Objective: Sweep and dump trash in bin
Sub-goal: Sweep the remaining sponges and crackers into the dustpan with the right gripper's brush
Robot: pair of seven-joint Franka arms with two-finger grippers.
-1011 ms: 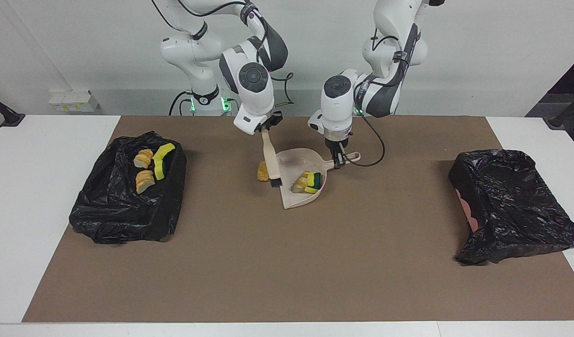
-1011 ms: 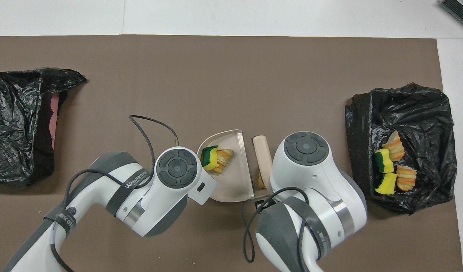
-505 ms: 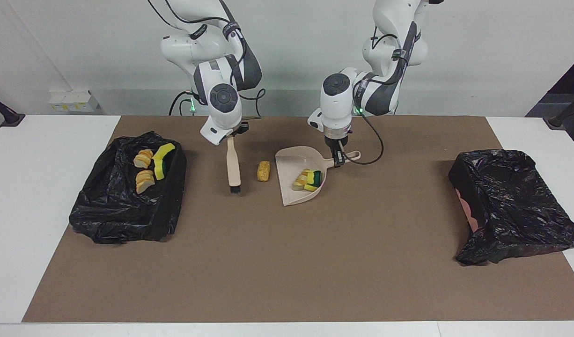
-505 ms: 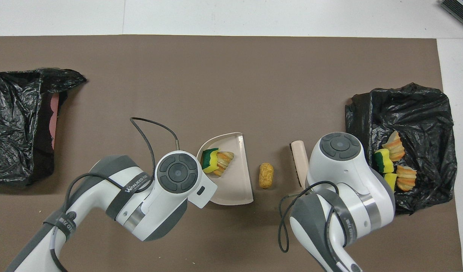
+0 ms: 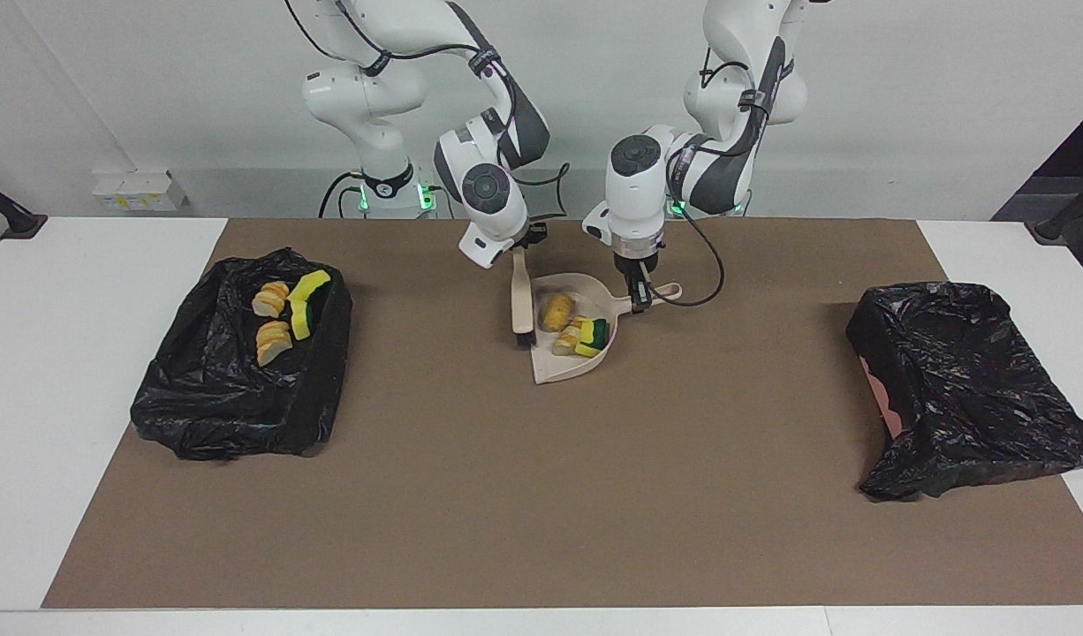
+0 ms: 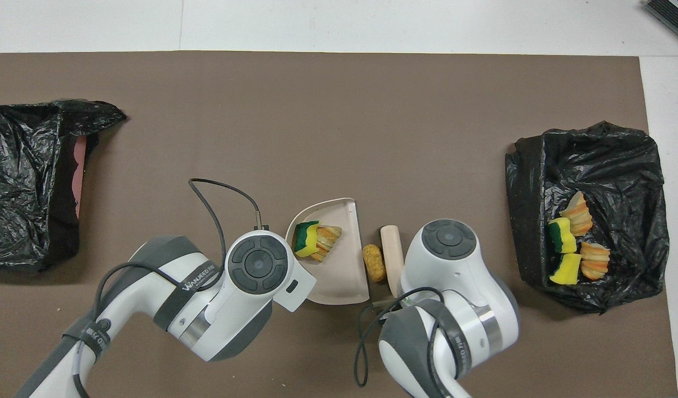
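Note:
A beige dustpan (image 5: pixel 562 367) (image 6: pixel 334 276) lies on the brown mat near the robots. My left gripper (image 5: pixel 636 297) is shut on its handle. Inside lie a yellow and green sponge piece (image 5: pixel 594 337) (image 6: pixel 305 239) and a bread-like chunk (image 6: pixel 329 240). An orange trash chunk (image 5: pixel 556 311) (image 6: pixel 374 262) sits at the pan's open edge. The beige brush (image 5: pixel 522 305) (image 6: pixel 391 255) stands against it, held by my right gripper (image 5: pixel 518 251), which is shut on the handle. In the overhead view both grippers are hidden under their wrists.
A black-bagged bin (image 5: pixel 241 406) (image 6: pixel 621 166) at the right arm's end holds several sponge and bread pieces (image 5: pixel 285 309) (image 6: pixel 571 243). Another black bag (image 5: pixel 965 389) (image 6: pixel 24 182) lies at the left arm's end of the mat.
My right arm swung the brush out past the orange chunk, then swept it back, pushing the chunk up to the dustpan's mouth. The dustpan stayed nearly still.

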